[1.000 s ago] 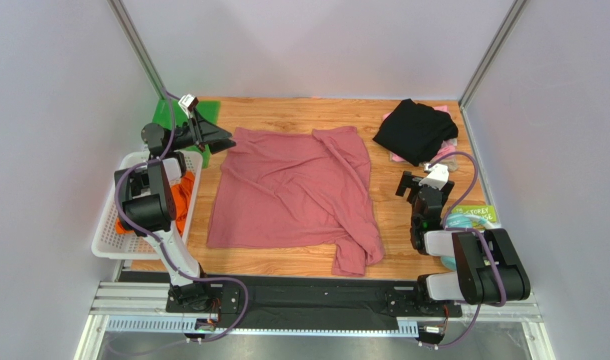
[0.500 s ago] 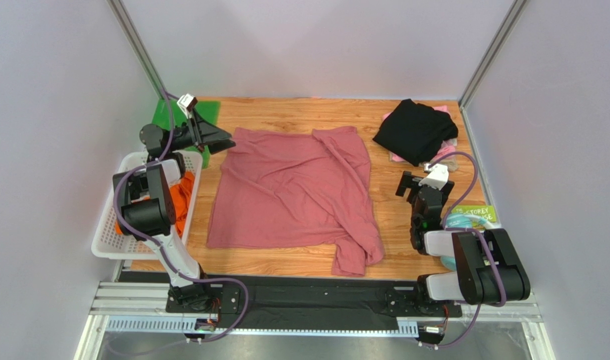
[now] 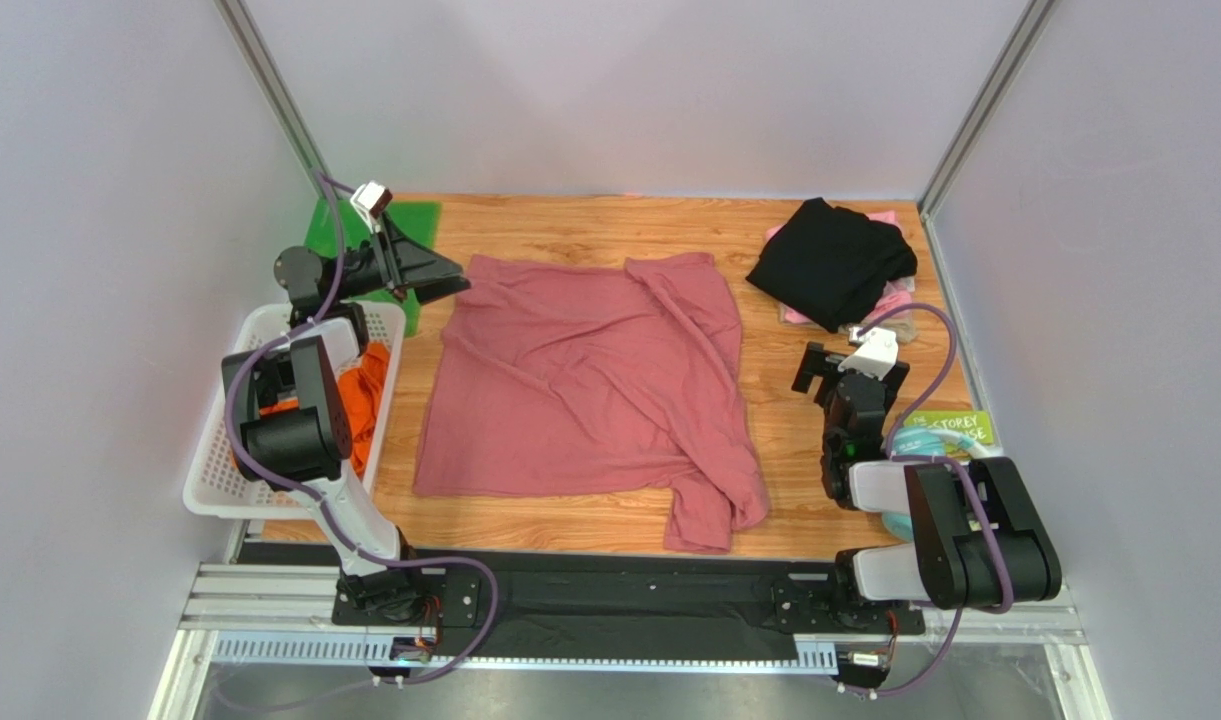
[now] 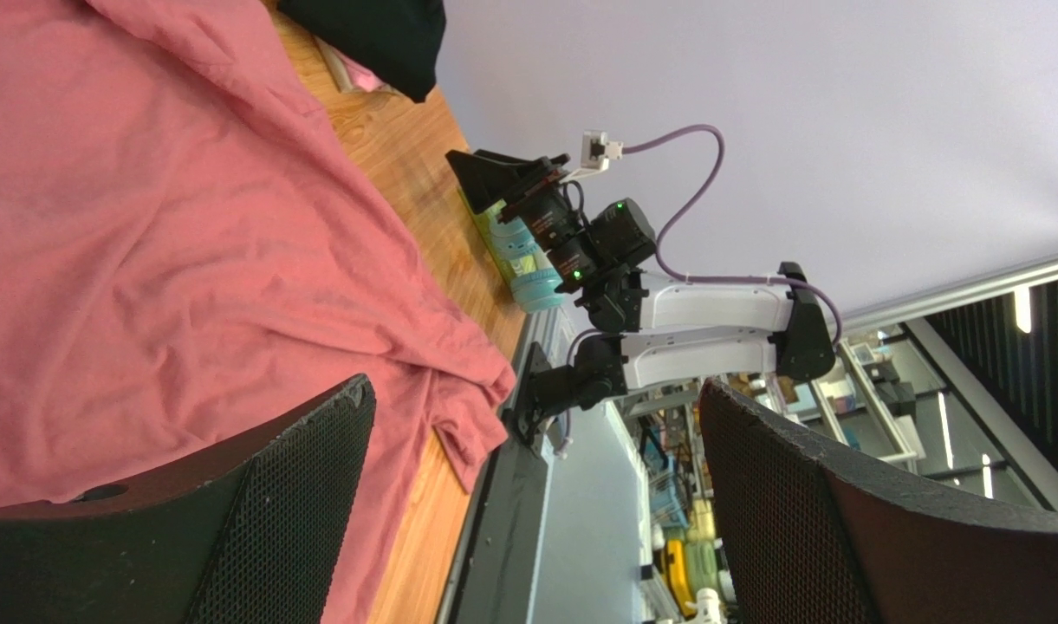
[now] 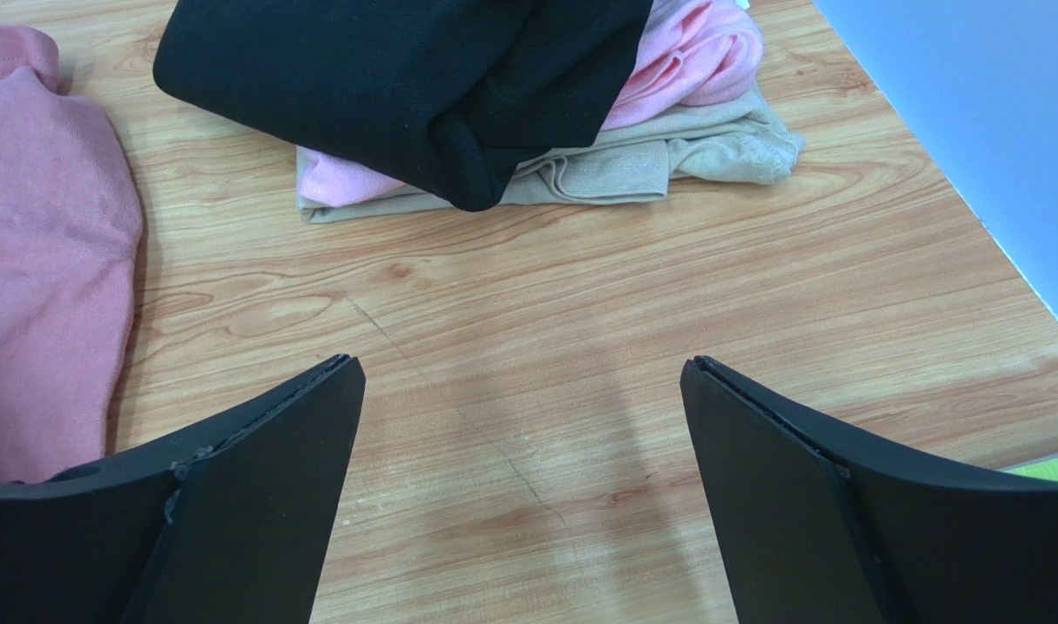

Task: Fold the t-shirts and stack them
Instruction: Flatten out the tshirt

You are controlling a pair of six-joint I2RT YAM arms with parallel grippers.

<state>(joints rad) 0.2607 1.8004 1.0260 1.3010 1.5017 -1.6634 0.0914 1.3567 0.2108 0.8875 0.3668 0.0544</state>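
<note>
Top external view: a large dusty-rose t-shirt [image 3: 586, 383] lies spread flat but rumpled across the middle of a wooden table [image 3: 571, 218], one sleeve bunched at the near edge. In the far right corner a folded black t-shirt [image 3: 830, 258] sits on top of a pale pink t-shirt [image 5: 703, 52] and a beige cloth [image 5: 625, 163]. A white mesh basket [image 3: 211, 465] at the left edge holds an orange t-shirt [image 3: 364, 398].

The left gripper [image 3: 439, 270] sits at the far left corner, just beside the rose shirt's far left edge, jaws spread wide and gripping nothing. The right gripper [image 5: 521, 371] is over bare wood near the right edge, between the rose shirt and the stack. Its jaws are also spread wide and empty.
</note>
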